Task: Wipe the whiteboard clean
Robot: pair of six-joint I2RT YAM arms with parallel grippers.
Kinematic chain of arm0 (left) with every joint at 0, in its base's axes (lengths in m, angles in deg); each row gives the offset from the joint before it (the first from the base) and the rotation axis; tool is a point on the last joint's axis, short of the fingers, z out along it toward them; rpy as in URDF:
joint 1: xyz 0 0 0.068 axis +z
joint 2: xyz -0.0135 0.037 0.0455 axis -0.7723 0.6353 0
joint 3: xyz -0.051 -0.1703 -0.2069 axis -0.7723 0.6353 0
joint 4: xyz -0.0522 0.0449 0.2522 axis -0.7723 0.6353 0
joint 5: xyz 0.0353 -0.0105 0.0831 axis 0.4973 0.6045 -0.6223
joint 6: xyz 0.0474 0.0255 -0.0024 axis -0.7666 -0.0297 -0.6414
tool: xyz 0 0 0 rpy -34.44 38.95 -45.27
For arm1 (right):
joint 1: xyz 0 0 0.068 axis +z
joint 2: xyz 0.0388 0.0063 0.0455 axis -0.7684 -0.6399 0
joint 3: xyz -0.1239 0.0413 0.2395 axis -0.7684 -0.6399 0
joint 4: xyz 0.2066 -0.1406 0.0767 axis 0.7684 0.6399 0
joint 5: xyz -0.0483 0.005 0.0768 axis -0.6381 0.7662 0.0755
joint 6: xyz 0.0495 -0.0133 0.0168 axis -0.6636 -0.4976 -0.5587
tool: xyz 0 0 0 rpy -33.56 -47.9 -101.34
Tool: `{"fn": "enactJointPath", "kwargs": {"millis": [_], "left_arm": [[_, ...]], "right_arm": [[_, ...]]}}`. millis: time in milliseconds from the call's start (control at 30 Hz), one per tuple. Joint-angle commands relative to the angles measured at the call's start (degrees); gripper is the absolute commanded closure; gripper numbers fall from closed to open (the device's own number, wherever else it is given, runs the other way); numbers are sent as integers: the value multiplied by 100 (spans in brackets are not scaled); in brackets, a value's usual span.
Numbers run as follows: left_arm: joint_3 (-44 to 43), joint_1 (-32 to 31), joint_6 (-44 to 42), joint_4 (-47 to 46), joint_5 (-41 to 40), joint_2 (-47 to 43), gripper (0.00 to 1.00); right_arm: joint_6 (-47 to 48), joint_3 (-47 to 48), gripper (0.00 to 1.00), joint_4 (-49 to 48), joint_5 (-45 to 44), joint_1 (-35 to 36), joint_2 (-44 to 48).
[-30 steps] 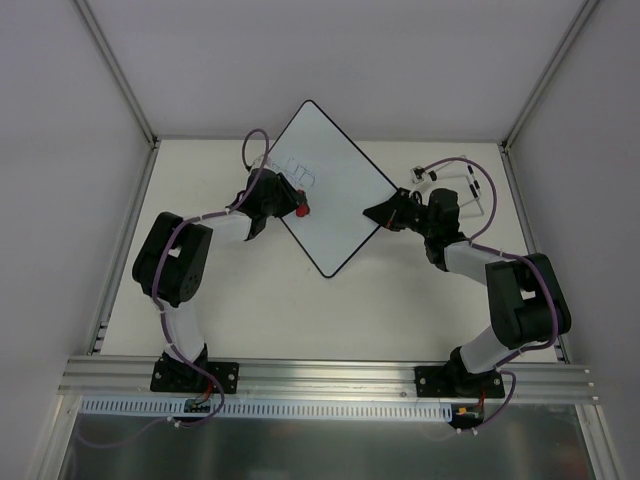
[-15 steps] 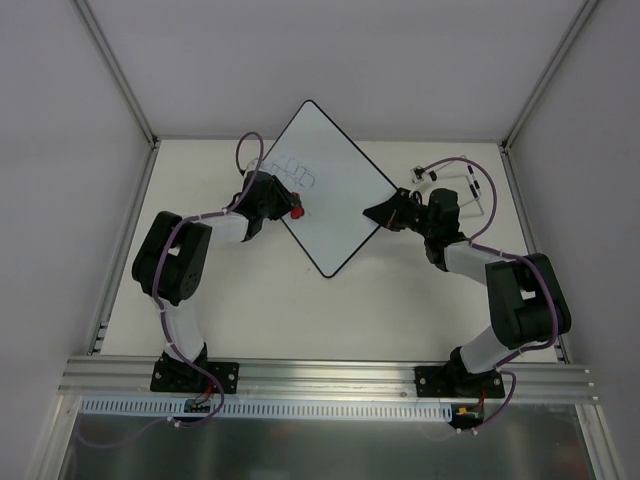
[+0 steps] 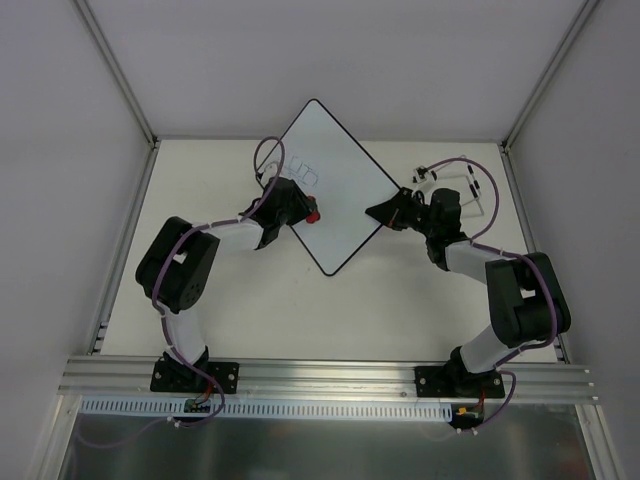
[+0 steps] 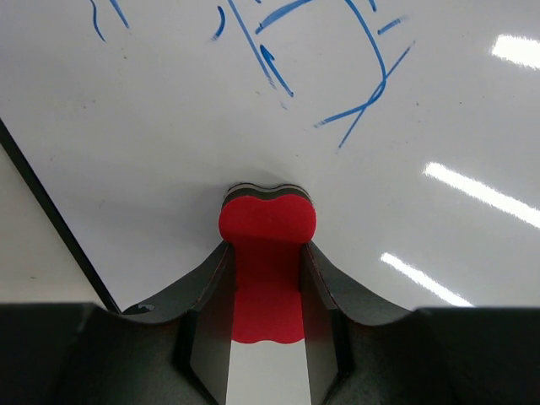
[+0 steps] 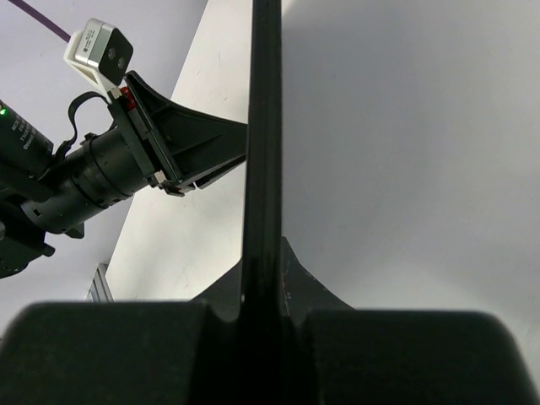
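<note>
The whiteboard (image 3: pixel 340 195) lies turned like a diamond at the back middle of the table, with blue pen marks (image 3: pixel 303 172) near its left corner. My left gripper (image 3: pixel 306 213) is shut on a red bone-shaped eraser (image 3: pixel 313 215) whose end rests on the board below the marks. In the left wrist view the eraser (image 4: pixel 267 221) sits between the fingers (image 4: pixel 211 278), on the board (image 4: pixel 152 143), with the blue marks (image 4: pixel 337 76) beyond it. My right gripper (image 3: pixel 380 212) is shut on the board's right corner; its wrist view shows the black rim (image 5: pixel 264 126) edge-on between the jaws.
A white wire holder with small black items (image 3: pixel 455 178) stands at the back right, behind my right arm. Grey walls and metal posts close in the table on three sides. My left arm and its camera (image 5: pixel 97 55) show across the board in the right wrist view.
My left gripper has slid the eraser to the right across the board, a little nearer its middle, and the left forearm has swung with it. The right gripper has kept its hold.
</note>
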Motion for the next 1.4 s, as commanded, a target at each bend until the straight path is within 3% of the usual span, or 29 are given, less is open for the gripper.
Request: {"fn": "enactJointPath", "kwargs": {"millis": [0,133,267,600,1033,1267,1367], "left_arm": [[181,-649,337,538,1029,332,100],[338,-632,398,538,776,236,100],[715,-212,872,538,739,209,100],[1060,730,883,565,520,-89,100],[-425,941,-5,547,212,226,100],[-1637,994,-313,521,940,815,98],[-1779,863,-488,521,1187,947,98]], "right_arm": [[-60,319,100,-903,1786,470,52],[-104,328,99,-973,1804,470,8],[-113,319,100,-973,1812,461,-1],[-95,310,100,-973,1883,470,-62],[-95,258,100,-964,2076,488,52],[-113,249,100,-955,2138,505,105],[-122,293,100,-955,2146,514,87]]}}
